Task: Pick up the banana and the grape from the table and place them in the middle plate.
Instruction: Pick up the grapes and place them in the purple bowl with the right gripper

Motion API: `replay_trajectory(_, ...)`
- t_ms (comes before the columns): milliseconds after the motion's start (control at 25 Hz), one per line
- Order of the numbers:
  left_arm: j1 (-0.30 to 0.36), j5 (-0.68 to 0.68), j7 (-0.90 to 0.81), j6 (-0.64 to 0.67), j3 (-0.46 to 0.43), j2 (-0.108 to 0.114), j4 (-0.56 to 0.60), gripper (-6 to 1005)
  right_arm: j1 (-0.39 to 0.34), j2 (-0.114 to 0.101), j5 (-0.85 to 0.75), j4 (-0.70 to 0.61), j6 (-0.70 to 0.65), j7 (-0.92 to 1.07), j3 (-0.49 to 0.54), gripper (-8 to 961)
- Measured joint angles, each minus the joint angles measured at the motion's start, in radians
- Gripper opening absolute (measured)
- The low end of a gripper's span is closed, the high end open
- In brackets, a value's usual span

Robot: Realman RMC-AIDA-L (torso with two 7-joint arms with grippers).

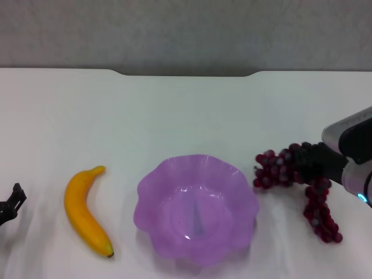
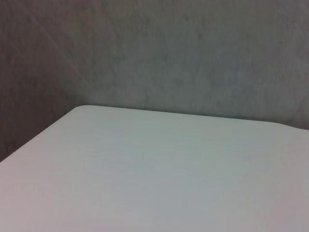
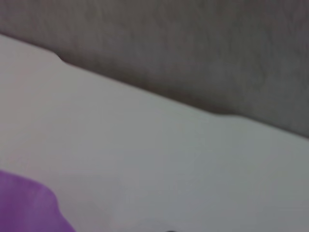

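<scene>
Over the grape bunch (image 1: 293,174), right of the purple plate (image 1: 196,206), my right gripper (image 1: 311,163) blurs into the fruit; it has hold of the grapes. My left gripper (image 1: 11,203) sits cut off at the desk's (image 1: 186,110) left edge, beside the banana (image 1: 86,210).

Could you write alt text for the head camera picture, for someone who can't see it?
A purple scalloped plate sits empty on a white table, with a banana lying to its left and a bunch of dark red grapes to its right. The right gripper is at the grapes; the left gripper sits at the table's left edge.
</scene>
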Motion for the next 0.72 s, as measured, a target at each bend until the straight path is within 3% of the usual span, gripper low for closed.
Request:
replay_trajectory(240,0.007,0.000,0.000,0.001,0.000,0.000,0.000,878,-0.057,-0.002,0.000,0.069,-0.102,-0.024,-0.023,134)
replay_trajectory(440,0.007,0.000,0.000,0.002,0.000,0.000,0.000,878,-0.096,-0.002,0.000,0.110,-0.280,-0.089,-0.061,124)
replay_trajectory(720,0.002,0.000,0.000,0.002,0.000,0.001,0.000,879,-0.077,-0.002,0.000,0.116,-0.391,-0.112,-0.118,122)
